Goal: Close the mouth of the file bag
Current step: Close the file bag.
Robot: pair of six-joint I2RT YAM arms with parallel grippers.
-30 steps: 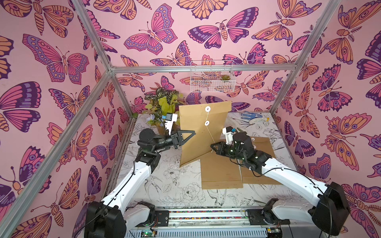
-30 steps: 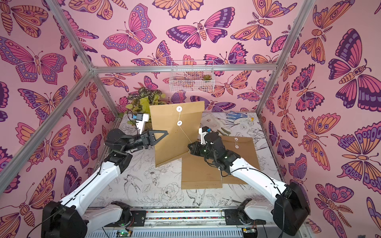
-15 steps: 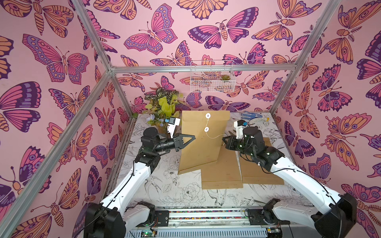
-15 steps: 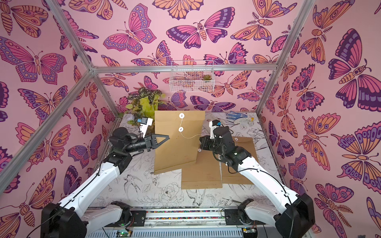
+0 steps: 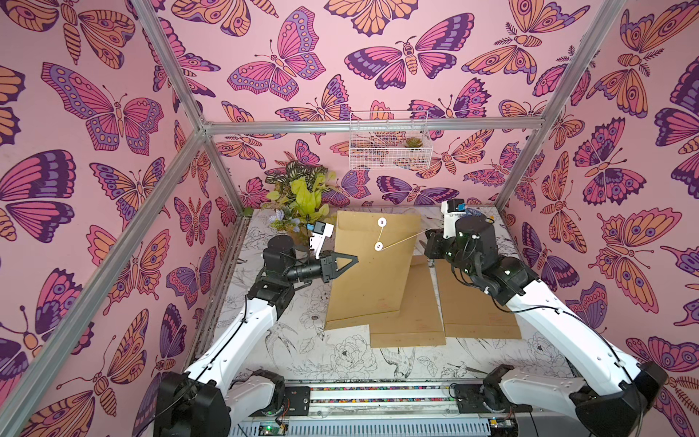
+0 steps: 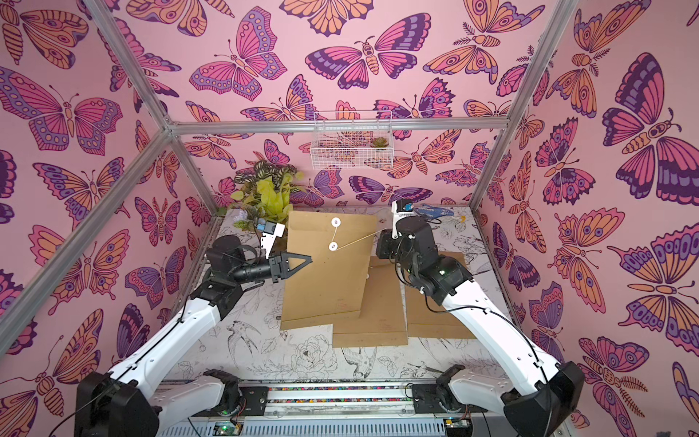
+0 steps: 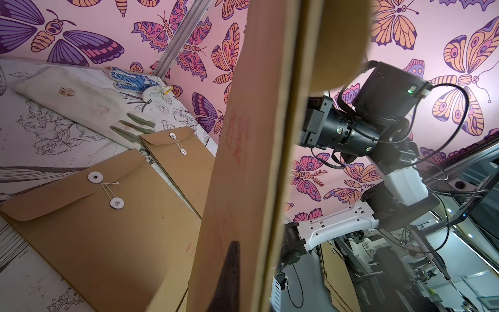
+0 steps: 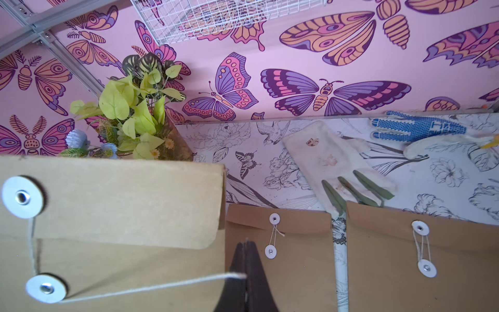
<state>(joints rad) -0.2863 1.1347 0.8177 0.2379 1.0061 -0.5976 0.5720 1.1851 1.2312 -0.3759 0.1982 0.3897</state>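
Note:
A brown file bag (image 5: 368, 276) (image 6: 325, 280) stands upright above the table. My left gripper (image 5: 353, 259) (image 6: 308, 259) is shut on its left edge. The left wrist view shows the bag (image 7: 243, 162) edge-on beside one dark finger (image 7: 232, 264). The bag's flap (image 8: 121, 205) is folded down. A white string (image 5: 404, 239) (image 8: 148, 286) runs from the upper disc (image 8: 22, 197) round the lower disc (image 8: 46, 288). From there it stretches taut to my right gripper (image 5: 430, 231) (image 8: 245, 248), which is shut on its end to the right of the bag.
Two more file bags (image 5: 410, 306) (image 5: 476, 306) lie flat on the table under and right of the held one, with strings tied. A leafy plant (image 5: 302, 200) stands at the back left. Gloves (image 8: 337, 162) (image 8: 415, 127) lie at the back right. A wire basket (image 5: 389, 143) hangs on the back wall.
My right gripper has moved right and toward the back, drawing the string taut round the lower disc. The bag has swung from a tilt to stand squarer, and my left gripper has shifted with it.

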